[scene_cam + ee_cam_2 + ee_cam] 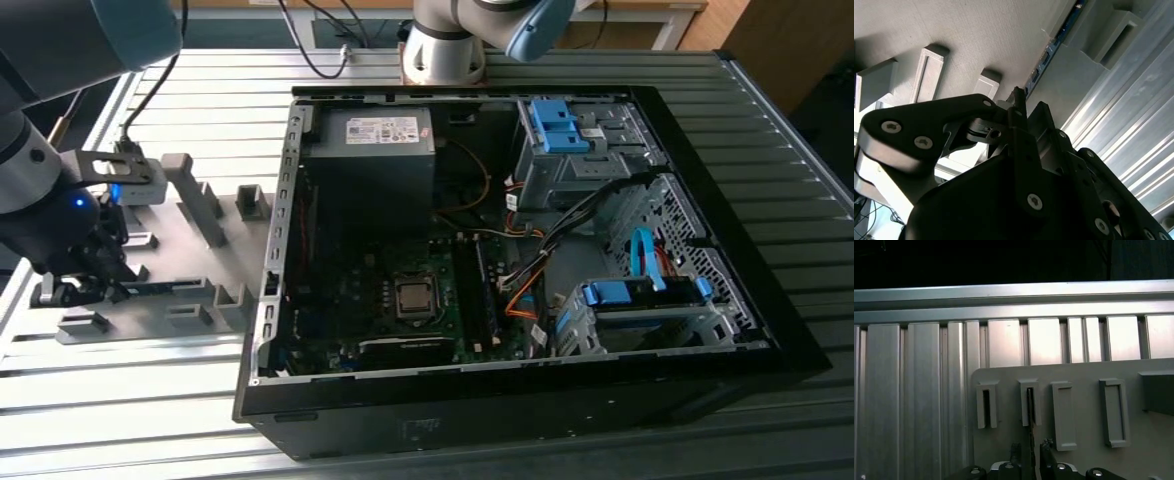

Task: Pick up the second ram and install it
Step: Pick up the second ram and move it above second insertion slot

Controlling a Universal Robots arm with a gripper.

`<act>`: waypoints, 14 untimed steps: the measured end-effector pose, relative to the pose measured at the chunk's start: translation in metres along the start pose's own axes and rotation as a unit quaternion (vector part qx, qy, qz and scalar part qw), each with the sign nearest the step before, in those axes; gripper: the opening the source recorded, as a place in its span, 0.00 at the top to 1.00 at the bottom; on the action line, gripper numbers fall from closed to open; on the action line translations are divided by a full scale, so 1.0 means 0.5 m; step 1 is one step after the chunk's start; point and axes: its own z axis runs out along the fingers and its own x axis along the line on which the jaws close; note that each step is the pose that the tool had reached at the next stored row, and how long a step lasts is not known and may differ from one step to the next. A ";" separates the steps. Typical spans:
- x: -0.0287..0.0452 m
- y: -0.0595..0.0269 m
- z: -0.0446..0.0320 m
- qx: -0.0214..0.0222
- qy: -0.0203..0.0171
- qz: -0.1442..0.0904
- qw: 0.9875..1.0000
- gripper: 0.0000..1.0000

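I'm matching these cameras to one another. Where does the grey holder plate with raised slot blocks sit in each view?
Exterior view: the grey holder plate lies at the exterior view's left, beside the open computer case.
First wrist view: the plate lies beyond the gripper, its slot blocks in a row.
Second wrist view: the plate spreads behind the gripper.
Shared landmark: the ribbed metal table under the plate.
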 end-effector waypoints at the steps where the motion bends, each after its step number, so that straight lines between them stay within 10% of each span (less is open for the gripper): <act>1: 0.000 0.000 0.000 0.000 0.000 0.000 1.000 0.71; 14: -0.001 0.001 0.010 0.005 0.000 -0.003 1.000 0.71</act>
